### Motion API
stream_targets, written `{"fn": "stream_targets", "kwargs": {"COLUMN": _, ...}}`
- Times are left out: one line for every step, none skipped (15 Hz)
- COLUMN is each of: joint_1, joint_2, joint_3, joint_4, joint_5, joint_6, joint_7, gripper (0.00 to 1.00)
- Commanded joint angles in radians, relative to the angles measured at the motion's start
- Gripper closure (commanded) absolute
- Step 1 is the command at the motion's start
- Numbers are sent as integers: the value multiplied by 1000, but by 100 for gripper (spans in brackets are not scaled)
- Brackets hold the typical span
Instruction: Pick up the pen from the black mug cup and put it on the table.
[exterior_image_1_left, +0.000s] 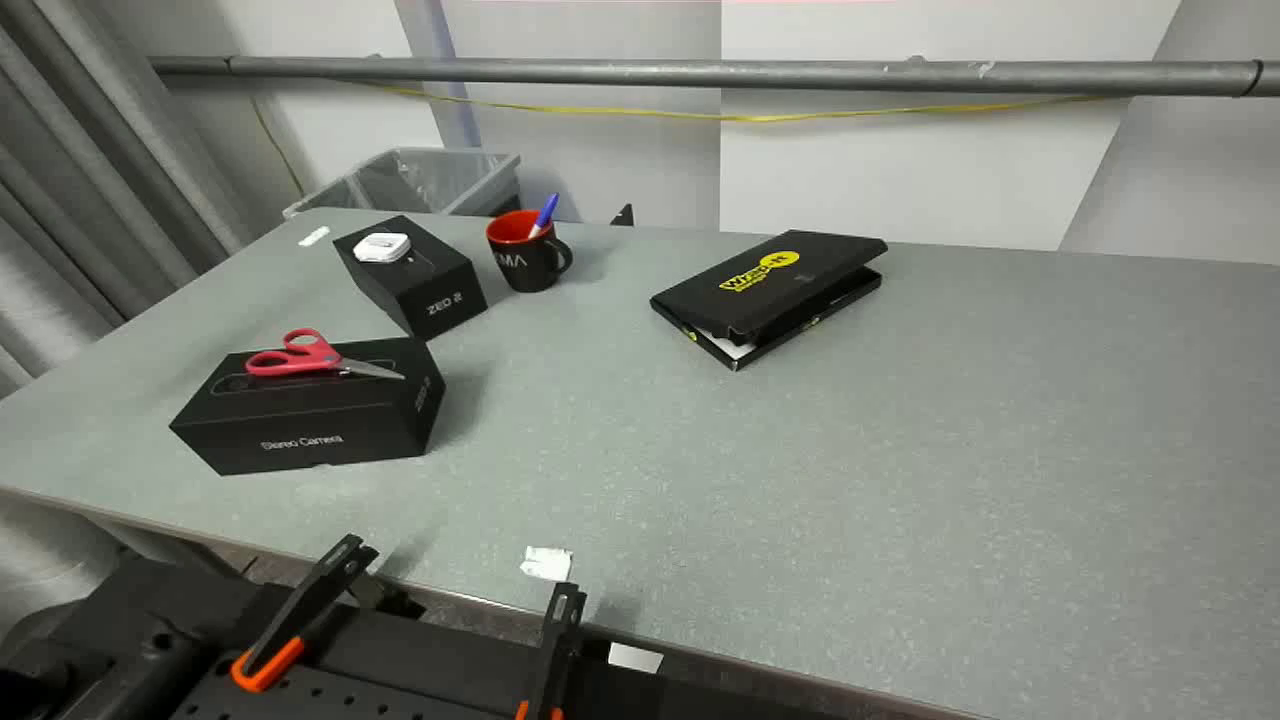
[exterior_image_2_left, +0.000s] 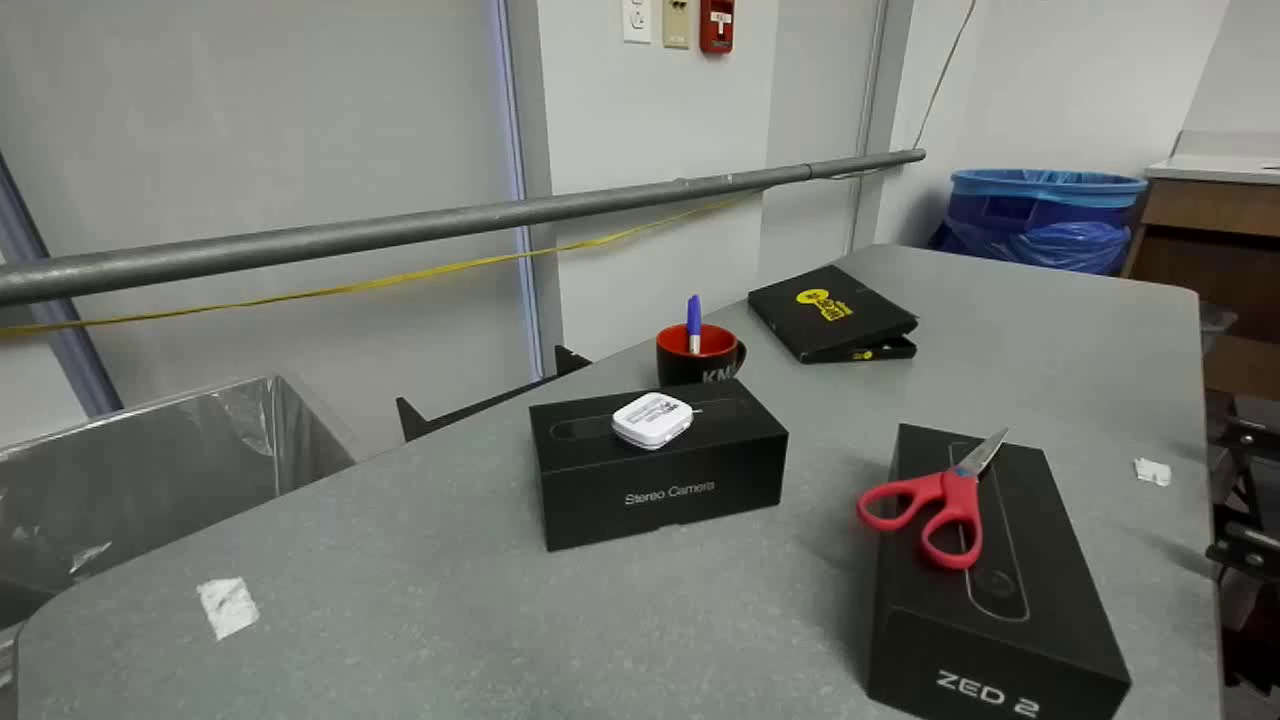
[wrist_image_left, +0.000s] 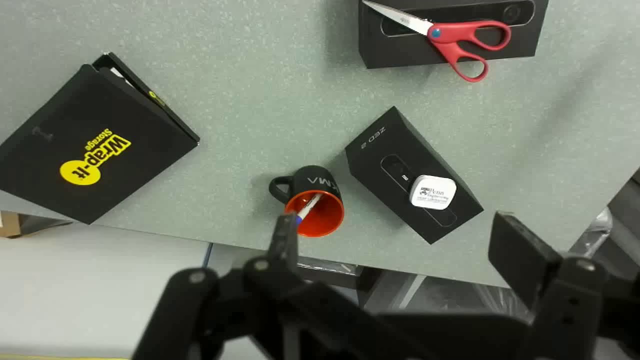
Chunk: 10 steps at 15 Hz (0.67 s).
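The black mug cup (exterior_image_1_left: 527, 265) stands upright on the grey table (exterior_image_1_left: 900, 450) near its wall-side edge; it also shows in the other views (exterior_image_2_left: 690, 374) (wrist_image_left: 312, 176). Its inside is red and its handle is at the side. The pen (exterior_image_1_left: 546, 212) leans in the mug, blue end sticking up over the rim, white lower part inside (exterior_image_2_left: 693, 320). In the wrist view my gripper (wrist_image_left: 396, 219) is open and empty, high above the table. Its left finger covers part of the pen's (wrist_image_left: 311, 204) blue end in the picture. The gripper is out of both exterior views.
A black box (exterior_image_1_left: 430, 285) with a white case (exterior_image_1_left: 382, 247) on it stands beside the mug. Another black box (exterior_image_1_left: 310, 420) bears red scissors (exterior_image_1_left: 300, 357). A black Wrap-It box (exterior_image_1_left: 765, 290) lies on the mug's handle side. A clear-lined bin (exterior_image_2_left: 270, 430) and a pipe (exterior_image_1_left: 700, 72) are beyond the edge.
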Motion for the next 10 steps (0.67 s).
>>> {"fn": "stream_targets", "kwargs": {"joint_1": -5, "joint_2": 0, "joint_3": 5, "joint_4": 3, "joint_5": 3, "joint_6": -4, "joint_7": -2, "gripper": 0}}
{"fn": "stream_targets", "kwargs": {"joint_1": -5, "joint_2": 0, "joint_3": 5, "joint_4": 3, "joint_5": 3, "joint_6": -4, "joint_7": -2, "gripper": 0}}
{"fn": "stream_targets", "kwargs": {"joint_1": -5, "joint_2": 0, "joint_3": 5, "joint_4": 3, "joint_5": 3, "joint_6": -4, "joint_7": -2, "gripper": 0}}
{"fn": "stream_targets", "kwargs": {"joint_1": -5, "joint_2": 0, "joint_3": 5, "joint_4": 3, "joint_5": 3, "joint_6": -4, "joint_7": -2, "gripper": 0}}
{"fn": "stream_targets", "kwargs": {"joint_1": -5, "joint_2": 0, "joint_3": 5, "joint_4": 3, "joint_5": 3, "joint_6": -4, "joint_7": -2, "gripper": 0}}
{"fn": "stream_targets", "kwargs": {"joint_1": -5, "joint_2": 0, "joint_3": 5, "joint_4": 3, "joint_5": 3, "joint_6": -4, "joint_7": -2, "gripper": 0}}
{"fn": "stream_targets", "kwargs": {"joint_1": -5, "joint_2": 0, "joint_3": 5, "joint_4": 3, "joint_5": 3, "joint_6": -4, "joint_7": -2, "gripper": 0}}
{"fn": "stream_targets", "kwargs": {"joint_1": -5, "joint_2": 0, "joint_3": 5, "joint_4": 3, "joint_5": 3, "joint_6": -4, "joint_7": -2, "gripper": 0}}
{"fn": "stream_targets", "kwargs": {"joint_1": -5, "joint_2": 0, "joint_3": 5, "joint_4": 3, "joint_5": 3, "joint_6": -4, "joint_7": -2, "gripper": 0}}
{"fn": "stream_targets", "kwargs": {"joint_1": -10, "joint_2": 18, "joint_3": 12, "joint_4": -1, "joint_5": -2, "joint_6": 38, "joint_7": 10, "gripper": 0}}
